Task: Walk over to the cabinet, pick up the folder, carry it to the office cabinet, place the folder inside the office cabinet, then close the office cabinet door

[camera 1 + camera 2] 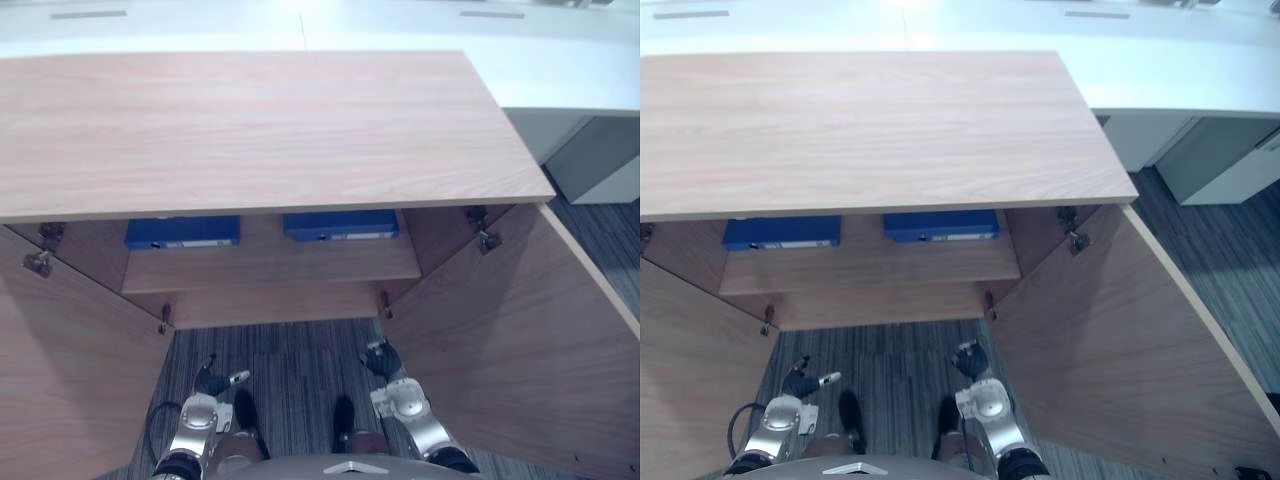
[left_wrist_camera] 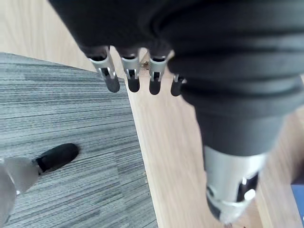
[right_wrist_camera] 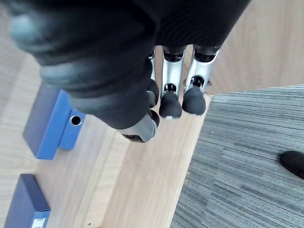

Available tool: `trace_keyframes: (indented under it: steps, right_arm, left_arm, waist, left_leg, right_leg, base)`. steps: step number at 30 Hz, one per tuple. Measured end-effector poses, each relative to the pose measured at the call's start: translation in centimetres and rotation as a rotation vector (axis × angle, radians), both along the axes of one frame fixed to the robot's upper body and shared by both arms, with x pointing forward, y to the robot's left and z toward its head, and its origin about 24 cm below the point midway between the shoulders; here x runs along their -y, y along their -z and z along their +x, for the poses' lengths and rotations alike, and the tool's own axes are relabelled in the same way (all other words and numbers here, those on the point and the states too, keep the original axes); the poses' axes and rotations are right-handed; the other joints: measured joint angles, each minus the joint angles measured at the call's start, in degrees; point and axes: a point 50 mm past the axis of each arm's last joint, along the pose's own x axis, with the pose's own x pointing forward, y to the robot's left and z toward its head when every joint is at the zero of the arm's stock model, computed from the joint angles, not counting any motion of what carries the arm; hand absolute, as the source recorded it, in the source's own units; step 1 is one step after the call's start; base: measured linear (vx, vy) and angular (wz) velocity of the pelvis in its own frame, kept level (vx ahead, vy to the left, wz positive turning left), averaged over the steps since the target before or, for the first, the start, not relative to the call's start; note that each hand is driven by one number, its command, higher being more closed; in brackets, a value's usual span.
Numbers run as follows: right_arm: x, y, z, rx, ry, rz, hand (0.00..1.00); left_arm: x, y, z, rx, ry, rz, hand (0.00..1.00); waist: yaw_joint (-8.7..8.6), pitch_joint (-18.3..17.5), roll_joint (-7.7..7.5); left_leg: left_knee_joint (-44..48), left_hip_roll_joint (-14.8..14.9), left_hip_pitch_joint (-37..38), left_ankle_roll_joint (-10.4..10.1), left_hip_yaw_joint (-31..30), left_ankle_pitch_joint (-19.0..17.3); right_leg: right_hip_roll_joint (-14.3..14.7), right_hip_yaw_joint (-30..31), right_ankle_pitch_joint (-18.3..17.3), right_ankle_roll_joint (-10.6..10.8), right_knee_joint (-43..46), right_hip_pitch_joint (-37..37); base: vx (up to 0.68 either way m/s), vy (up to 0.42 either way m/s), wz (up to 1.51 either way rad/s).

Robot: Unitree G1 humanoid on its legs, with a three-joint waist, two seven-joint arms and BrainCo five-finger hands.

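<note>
flat blue folder (image 1: 182, 232) and second folder (image 1: 340, 225) lie on the wood-grain shelf (image 1: 270, 262), well apart from the left hand (image 1: 211, 383) and right hand (image 1: 381, 358), both slack-fingered and empty.

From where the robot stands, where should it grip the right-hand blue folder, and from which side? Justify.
The right-hand folder lies flat on the shelf under the cabinet top, which blocks any reach from above. So it should probably pinch the labelled front edge, coming in level from the front. The right hand hangs nearest.
</note>
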Motion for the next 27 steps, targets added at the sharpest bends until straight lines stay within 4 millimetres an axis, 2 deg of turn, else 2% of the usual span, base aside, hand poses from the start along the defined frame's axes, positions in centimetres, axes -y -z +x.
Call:
trace_keyframes:
  steps: [4,7,12,16,21,27]
  right_arm:
    - [1.2,1.6,-1.7,-0.107,0.088,0.000,0.00]
    - [1.8,2.2,-2.7,-0.159,0.135,0.006,0.00]
    - [2.8,3.2,-4.7,-0.231,0.267,0.053,0.00]
    - [3.2,3.8,-6.0,-0.267,0.374,0.100,0.00]
    - [4.3,4.0,-7.2,-0.273,0.507,0.143,0.00]
    - [5.7,3.7,-8.7,-0.234,0.698,0.185,0.00]
  left_arm:
    - [0.0,0.9,-1.7,-0.069,0.003,-0.001,0.00]
    - [0.0,1.4,-2.7,-0.118,0.005,-0.013,0.00]
    - [0.5,1.7,-3.1,-0.145,0.020,-0.021,0.00]
    - [0.5,2.0,-4.0,-0.183,0.017,-0.022,0.00]
    - [0.4,2.3,-4.8,-0.209,0.010,-0.021,0.00]
    - [0.4,2.5,-5.3,-0.236,0.004,-0.024,0.00]
  waist:
    - [-0.04,-0.8,0.09]
    - [-0.20,-1.2,0.31]
    - [-1.15,-2.6,0.97]
    - [-1.55,-3.1,0.73]
    - [-1.80,-3.5,0.90]
    - [-3.58,-3.5,0.92]
  left_leg:
    - [-0.4,-0.5,1.2,-0.8,-0.2,-0.8]
    - [-0.4,-1.1,2.4,-0.7,-0.3,-1.3]
    - [-0.4,-1.8,3.1,0.0,-0.1,-2.1]
    - [-0.4,-2.1,4.6,-0.4,0.5,-2.7]
    - [-0.4,-2.2,6.3,-0.6,3.4,-4.0]
    - [0.0,-2.2,9.8,-1.3,10.1,-6.2]
  right_leg:
    - [-0.1,1.6,0.1,0.1,-1.2,1.1]
    - [-0.1,4.2,0.1,0.1,-1.3,1.6]
    - [-0.2,6.3,0.0,0.2,-2.1,2.2]
    - [-0.1,8.1,0.2,0.2,-2.3,3.3]
    - [0.0,11.0,0.3,0.3,-2.3,3.4]
    - [0.6,17.4,1.3,0.6,-2.5,3.2]
  base:
    - [-0.02,0.042,-0.10]
    - [-0.01,0.035,-0.22]
    - [0.02,0.033,-0.06]
    - [0.05,0.020,-0.11]
    - [0.05,0.013,-0.32]
    - [0.03,0.007,-0.59]
